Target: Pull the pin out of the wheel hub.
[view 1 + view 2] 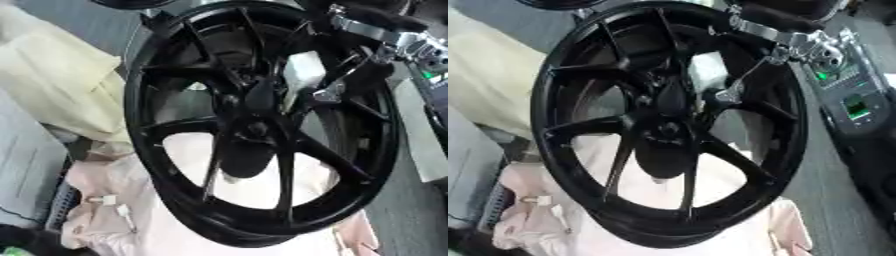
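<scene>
The right hand [262,95] is reaching in from the upper right onto the wheel hub [254,131], grip impossible to tell, pin unseen, so extraction looks pending.

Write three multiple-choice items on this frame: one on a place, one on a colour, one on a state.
1. Where does the pale pink cloth lie?
A. Draped over the wheel's top
B. Below and behind the wheel's lower rim
C. Wrapped round the arm

2. What colour is the wheel?
A. Silver
B. Red
C. Black

3. How does the right arm stand to the wheel?
A. Crossing the upper right rim, reaching in among the spokes
B. Well clear of the wheel
C. Resting on the cloth

Key:
1 B: the cloth shows at lower left and through the lower spoke gaps.
2 C: the rim and spokes of the wheel are black throughout.
3 A: the silver joints of the right arm lie over the upper right rim, and its dark end runs in towards the hub.
</scene>
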